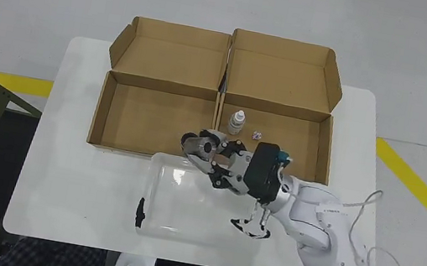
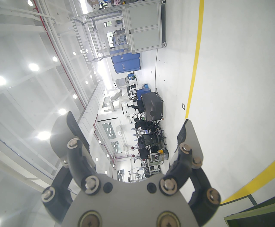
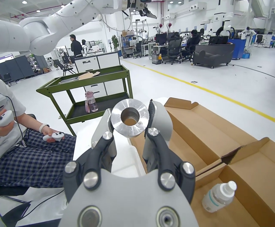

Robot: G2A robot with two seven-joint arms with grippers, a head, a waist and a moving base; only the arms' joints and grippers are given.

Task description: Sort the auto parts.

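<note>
Metal ring [image 3: 130, 131] is pinched by its rim in the right gripper [image 3: 130, 115], clamped to ring width, over the near wall of the cardboard box [image 1: 148, 118] beyond the fingertips [image 3: 160, 117]; if released early, it could be bounced off that wall into the clear tray [image 1: 175, 212] beneath the wrist.

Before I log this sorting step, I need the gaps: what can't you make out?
Speckled item beside the bottle, top view: too small to identify.
Dark thing at the clear tray's near corner, top view: partly under the right arm.
Black piece on the tray's left edge, top view: too small.
Rim of the metal ring, right wrist view: covered where the right gripper's jaws clamp it.
</note>
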